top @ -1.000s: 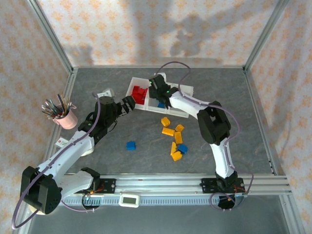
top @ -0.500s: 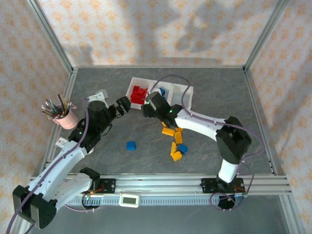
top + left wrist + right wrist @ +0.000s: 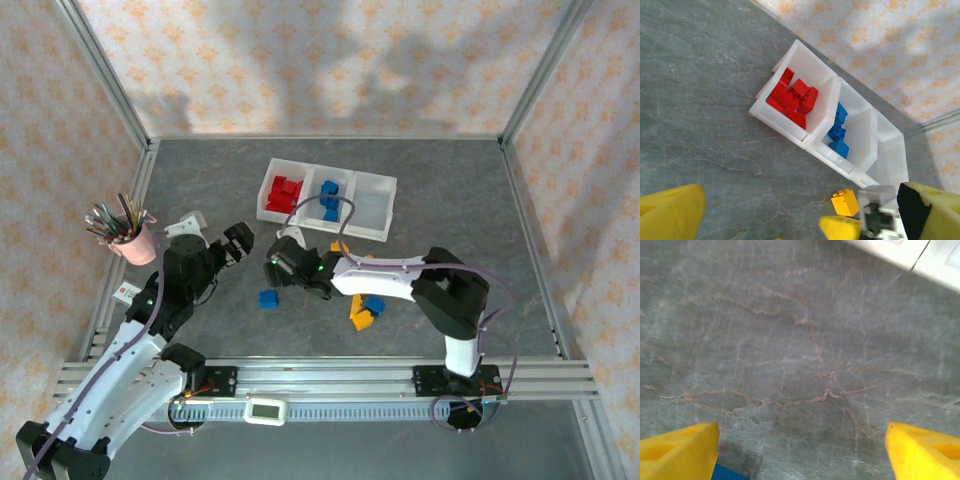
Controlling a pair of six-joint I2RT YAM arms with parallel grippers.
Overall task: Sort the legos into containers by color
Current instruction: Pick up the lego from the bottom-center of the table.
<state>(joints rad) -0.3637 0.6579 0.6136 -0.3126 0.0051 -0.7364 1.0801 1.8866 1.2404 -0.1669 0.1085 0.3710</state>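
The right arm (image 3: 385, 280) reaches left, low over the table (image 3: 200, 180). The right gripper (image 3: 278, 268) sits just beyond a loose blue brick (image 3: 268, 298), fingers spread wide with nothing between them. The left gripper (image 3: 235, 243) hovers to its left, fully spread and holding nothing.

The containers (image 3: 372, 203) stand farther back, with red bricks (image 3: 284, 192) in the left bin and blue bricks (image 3: 328, 200) in the middle bin. Yellow bricks (image 3: 361, 318) lie beside the right forearm. A pink cup (image 3: 137, 245) of pens stands at the left edge.
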